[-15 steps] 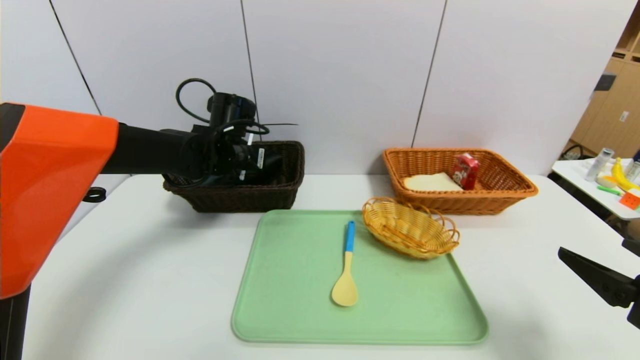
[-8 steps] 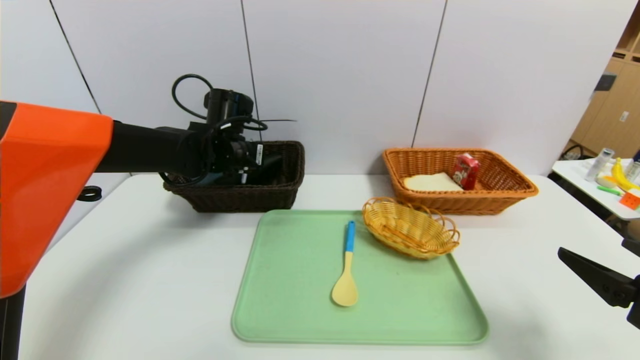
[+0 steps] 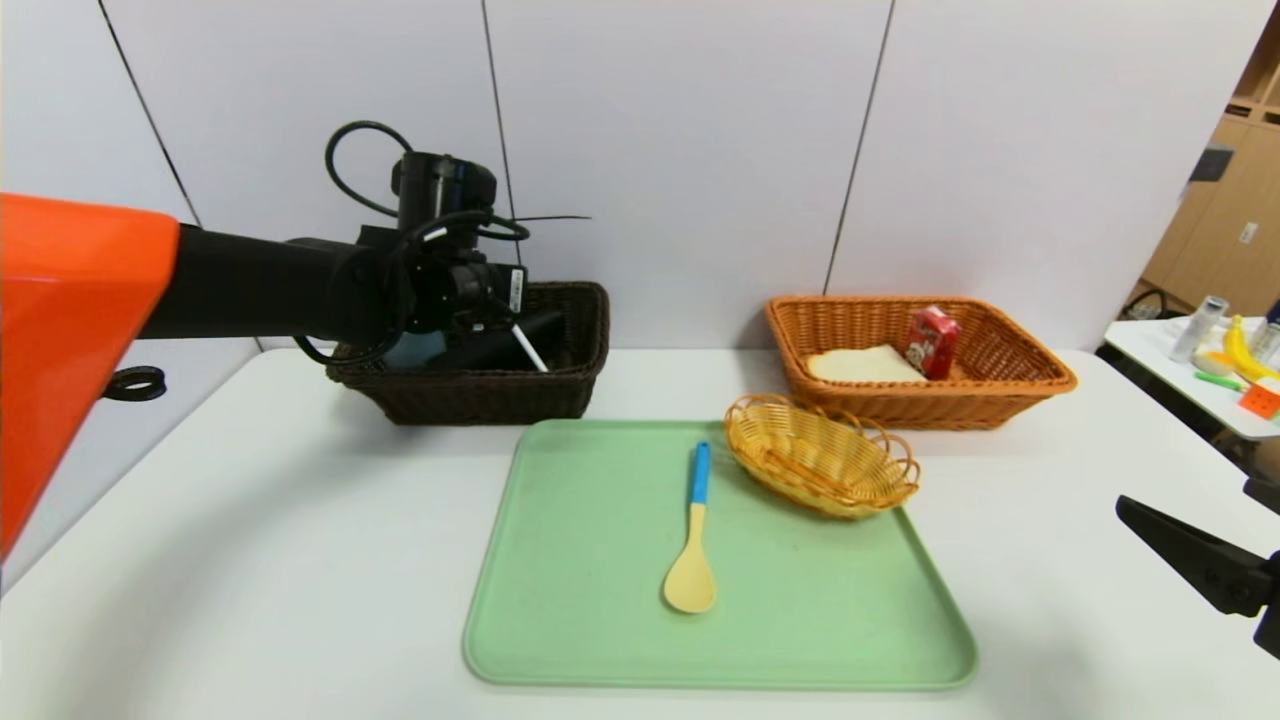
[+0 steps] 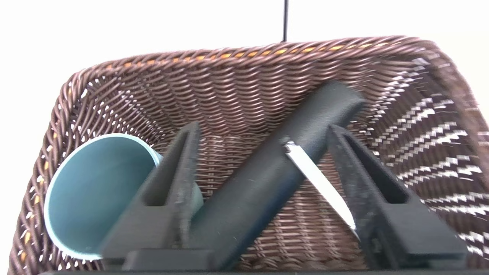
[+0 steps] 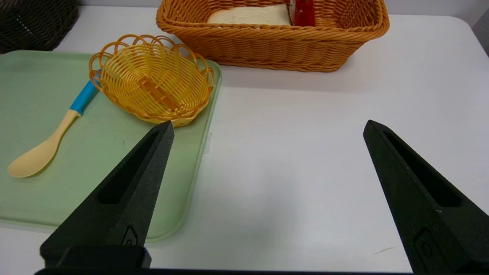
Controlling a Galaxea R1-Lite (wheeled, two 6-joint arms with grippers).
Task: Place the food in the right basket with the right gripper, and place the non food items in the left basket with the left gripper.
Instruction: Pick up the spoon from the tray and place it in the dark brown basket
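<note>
Spread wide and holding nothing, the left gripper (image 4: 263, 137) is seen above the left basket (image 3: 560, 385), where a white pen (image 4: 321, 183), black oblong case (image 4: 267, 179) and grey-blue cup (image 4: 91, 191) lie. Parked beside the green tray (image 3: 590, 620), the right gripper (image 5: 267, 130) is likewise spread wide and bare.

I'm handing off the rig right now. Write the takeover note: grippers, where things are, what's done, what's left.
Left gripper: open above the dark brown basket, holding nothing.
Right gripper: open, empty, parked over the table at the right.
Done: cup, black case and white pen lie in the brown basket; bread and red carton in the orange basket.
Left: spoon on the green tray, for the left gripper.
</note>
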